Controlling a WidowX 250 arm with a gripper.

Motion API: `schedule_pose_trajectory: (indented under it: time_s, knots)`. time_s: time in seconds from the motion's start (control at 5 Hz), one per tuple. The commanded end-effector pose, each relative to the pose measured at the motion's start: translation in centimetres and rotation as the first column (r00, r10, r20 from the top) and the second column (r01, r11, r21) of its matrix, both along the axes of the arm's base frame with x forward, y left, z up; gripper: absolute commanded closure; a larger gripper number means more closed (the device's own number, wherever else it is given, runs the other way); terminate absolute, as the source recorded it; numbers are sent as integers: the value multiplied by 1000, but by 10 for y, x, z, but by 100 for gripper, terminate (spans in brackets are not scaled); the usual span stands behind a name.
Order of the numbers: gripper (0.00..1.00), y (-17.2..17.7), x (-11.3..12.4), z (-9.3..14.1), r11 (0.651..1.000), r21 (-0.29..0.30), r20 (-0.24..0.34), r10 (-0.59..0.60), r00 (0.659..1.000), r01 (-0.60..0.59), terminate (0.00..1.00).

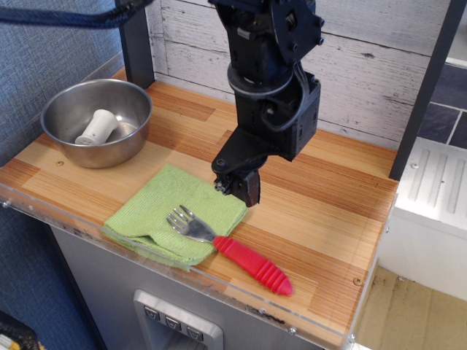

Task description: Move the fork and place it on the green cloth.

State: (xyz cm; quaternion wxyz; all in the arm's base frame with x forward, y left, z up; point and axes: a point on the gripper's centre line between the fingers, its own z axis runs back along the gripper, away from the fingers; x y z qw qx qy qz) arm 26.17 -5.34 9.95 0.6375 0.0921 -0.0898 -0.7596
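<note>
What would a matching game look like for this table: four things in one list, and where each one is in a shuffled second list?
Things:
1. fork
2. white spool
3. green cloth
4. gripper

Places:
A. inside the steel bowl
B. flat on the wooden table, near its front edge
C. raised above the table, holding nothing
D. metal head on the cloth, red handle on the wood

Pairs: 1-D, 2-A, 3-B, 4-C
</note>
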Motion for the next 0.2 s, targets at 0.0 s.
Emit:
schedule_pose_trajectory:
  time_s: [0.0]
  knots:
    - [0, -4, -7, 14, 1000, -11, 44, -3, 999, 3, 100]
